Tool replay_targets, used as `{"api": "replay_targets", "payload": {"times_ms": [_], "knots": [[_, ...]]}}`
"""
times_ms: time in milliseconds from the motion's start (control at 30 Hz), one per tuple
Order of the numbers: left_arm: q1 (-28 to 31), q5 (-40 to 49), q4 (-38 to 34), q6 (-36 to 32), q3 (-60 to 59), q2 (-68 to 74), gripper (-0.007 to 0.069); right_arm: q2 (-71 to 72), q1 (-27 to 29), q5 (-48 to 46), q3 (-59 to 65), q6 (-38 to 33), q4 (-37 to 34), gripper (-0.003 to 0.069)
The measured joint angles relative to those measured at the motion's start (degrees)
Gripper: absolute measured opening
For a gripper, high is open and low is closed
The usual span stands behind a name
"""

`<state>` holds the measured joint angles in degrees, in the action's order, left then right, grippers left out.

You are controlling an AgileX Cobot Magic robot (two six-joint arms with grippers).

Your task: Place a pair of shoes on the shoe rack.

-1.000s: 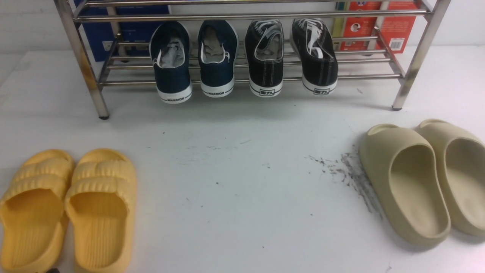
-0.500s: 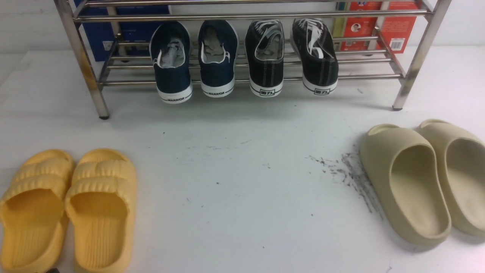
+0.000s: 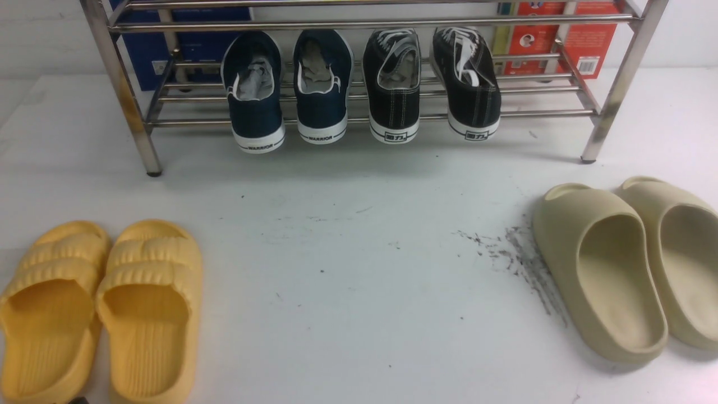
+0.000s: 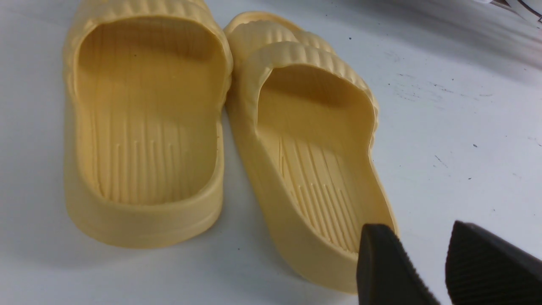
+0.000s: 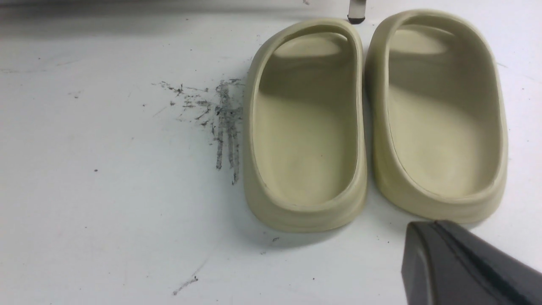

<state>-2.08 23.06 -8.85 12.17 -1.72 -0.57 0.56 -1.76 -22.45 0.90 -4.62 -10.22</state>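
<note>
Both black sneakers [image 3: 395, 106] sit racked, left claw [image 4: 417, 250] spread and empty, right claw [image 5: 423, 226] clenched: ease both clear, nudging nothing!

Pale wall [image 3: 50, 39] behind white surface [image 3: 359, 252]

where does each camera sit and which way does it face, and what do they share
Front view: between the two arms on the robot's side, looking forward at the shoe rack and floor; a small dark bit at the lower left edge, unclear what.
Left wrist view: on the left wrist, looking down at the yellow slides; the open left end effector shows.
Right wrist view: on the right wrist, looking down at the beige slides; the shut right end effector shows.
Front and left wrist share the yellow slides.
</note>
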Motion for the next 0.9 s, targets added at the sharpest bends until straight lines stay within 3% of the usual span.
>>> {"api": "replay_targets", "payload": {"times_ms": [900], "knots": [[0.0,0.0,0.0,0.0,0.0,0.0,0.0239,0.0,0.0,-0.1,0.0,0.0,0.0,0.002]]}}
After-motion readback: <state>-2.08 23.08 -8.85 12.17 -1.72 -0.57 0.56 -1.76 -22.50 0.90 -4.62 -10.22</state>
